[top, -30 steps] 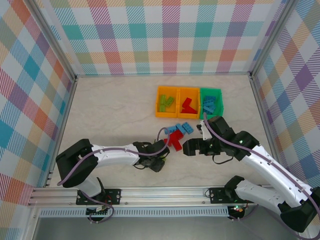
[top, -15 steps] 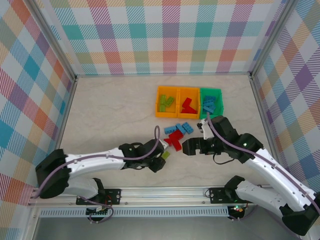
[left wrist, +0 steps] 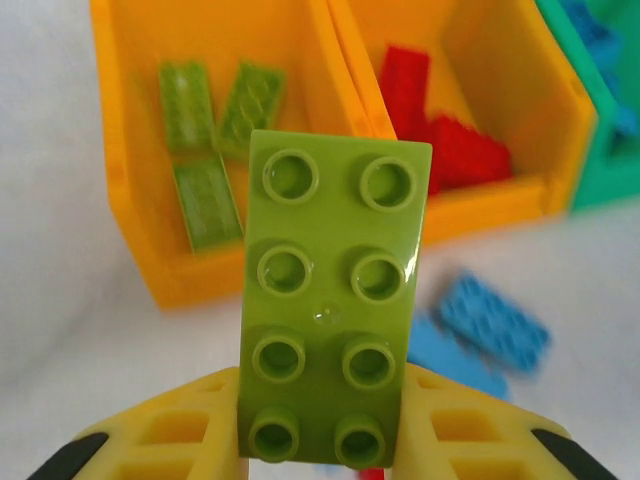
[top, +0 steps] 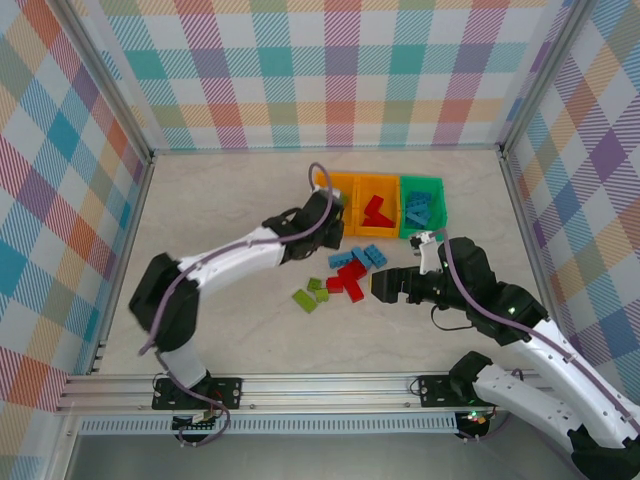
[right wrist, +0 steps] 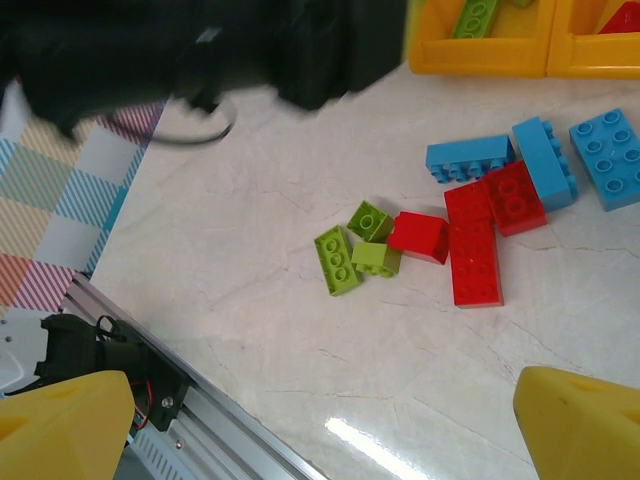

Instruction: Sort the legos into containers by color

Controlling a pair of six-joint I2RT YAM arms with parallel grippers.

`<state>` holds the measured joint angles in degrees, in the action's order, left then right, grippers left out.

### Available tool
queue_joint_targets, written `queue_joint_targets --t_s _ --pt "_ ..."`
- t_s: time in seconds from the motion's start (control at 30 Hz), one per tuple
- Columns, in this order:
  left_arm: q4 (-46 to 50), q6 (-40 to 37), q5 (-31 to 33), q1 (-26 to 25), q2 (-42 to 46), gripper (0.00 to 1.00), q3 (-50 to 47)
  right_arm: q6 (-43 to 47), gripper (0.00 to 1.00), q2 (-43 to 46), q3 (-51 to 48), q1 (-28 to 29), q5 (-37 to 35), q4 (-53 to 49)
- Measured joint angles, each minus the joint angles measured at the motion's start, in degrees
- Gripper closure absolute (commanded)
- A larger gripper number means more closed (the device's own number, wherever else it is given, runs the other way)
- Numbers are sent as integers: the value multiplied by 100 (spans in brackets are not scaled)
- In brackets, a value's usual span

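Your left gripper (left wrist: pixel 325 445) is clamped on the lime green lego (left wrist: pixel 335 300), near the orange bin (left wrist: pixel 128 190) of greens at 11 o'clock. Carry it past the near rim, centre it, then let go low.

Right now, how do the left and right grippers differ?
The left gripper is shut on a lime brick; the right gripper is open and empty. The left faces the orange bin holding green bricks; the right looks over loose bricks. Both have yellow fingers.
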<state>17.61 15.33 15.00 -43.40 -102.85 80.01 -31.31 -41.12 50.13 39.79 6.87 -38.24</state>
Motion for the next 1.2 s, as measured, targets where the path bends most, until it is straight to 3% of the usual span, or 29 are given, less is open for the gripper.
queue_joint_targets --t_s 0.13,0.27,0.4,0.53,0.63,0.8,0.97,1.2 --pt "-44 -127 -31 382 -1211 72 1268 -48 2 22 -81 0 -28 -17" --pt "131 -203 -129 581 -1902 52 2188 -114 2 50 -129 0 -83 -116" --pt "341 -190 -343 638 -2035 50 2693 -133 2 101 -214 0 -136 -170" --pt "334 -186 -625 632 -1707 50 2583 -131 2 68 -302 0 -199 -164" --pt "337 -184 -903 608 -918 49 1888 -127 2 -70 -361 0 -254 -122" --pt "339 -553 -1231 378 1246 48 444 -44 3 -721 -463 0 -343 20" --pt "411 -1613 -1567 -160 3519 48 -470 192 4 -1735 -638 7 -352 435" --pt "1156 -3180 -1989 -234 5171 41 -1508 581 15 -3128 -675 240 -789 964"
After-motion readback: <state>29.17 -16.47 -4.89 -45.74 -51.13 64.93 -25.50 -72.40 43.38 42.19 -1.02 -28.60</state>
